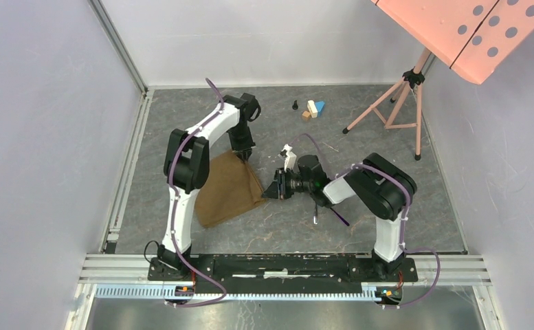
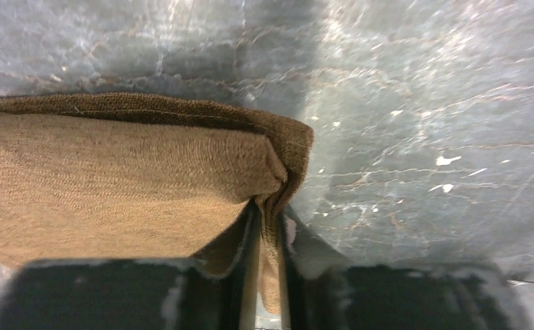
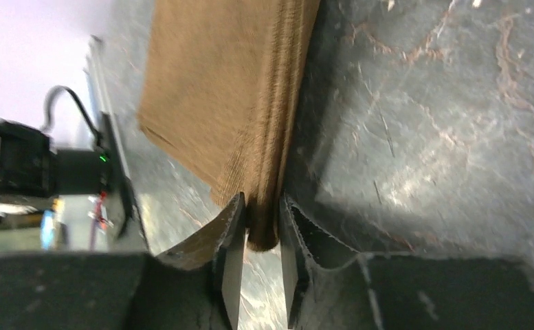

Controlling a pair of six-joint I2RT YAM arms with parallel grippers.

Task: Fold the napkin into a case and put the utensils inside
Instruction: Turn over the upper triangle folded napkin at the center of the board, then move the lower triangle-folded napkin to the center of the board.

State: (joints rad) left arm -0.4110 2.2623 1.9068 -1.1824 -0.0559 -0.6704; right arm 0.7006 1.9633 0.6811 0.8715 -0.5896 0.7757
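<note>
Evidently you were mid-fold: left jaws pinched a corner of the napkin (image 1: 228, 189); right jaws straddled its edge, grip unclear. Next probably called for creasing flat.

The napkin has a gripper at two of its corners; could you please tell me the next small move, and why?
Probably open the right gripper wide and draw it back off the napkin: the cloth already lies doubled, the left gripper pinches its far corner, and the folded edge sits between the right fingers.

Coarse woven cloth napkin (image 2: 113, 179); glossy marbled table (image 2: 422, 103).
</note>
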